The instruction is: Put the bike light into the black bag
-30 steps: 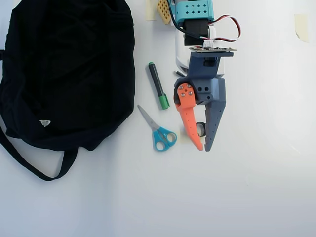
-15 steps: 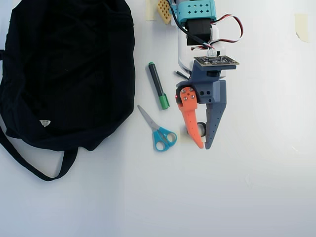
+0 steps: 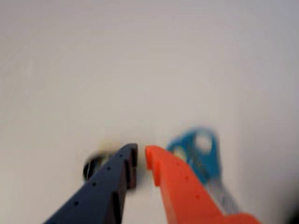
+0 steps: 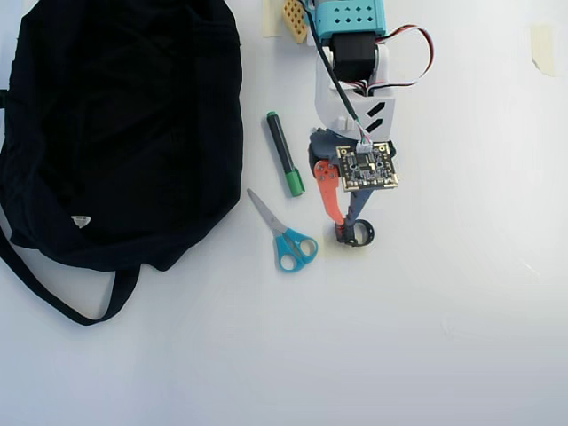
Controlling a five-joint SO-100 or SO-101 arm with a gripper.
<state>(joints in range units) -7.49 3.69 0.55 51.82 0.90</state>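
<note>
Two fingers of the gripper (image 3: 140, 158), one dark blue and one orange, nearly meet in the wrist view; a blurred dark ring of the small black bike light (image 3: 95, 165) shows behind the blue one, but they do not clamp it. Blue-handled scissors (image 3: 198, 154) lie just beside.

Only the overhead view clearly shows the large floppy black fabric bag (image 4: 115, 124), well apart to the left, and the gripper (image 4: 348, 232) pointing down onto the bike light (image 4: 359, 233), probably for the pickup.

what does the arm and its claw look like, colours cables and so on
The claw has one orange finger and one dark slate-blue finger, the blue one with a row of small holes along it. In the overhead view a bare circuit board sits on the wrist, above it a white section, a black motor and a teal perforated part. Black, red and white cables run along the arm.
</note>
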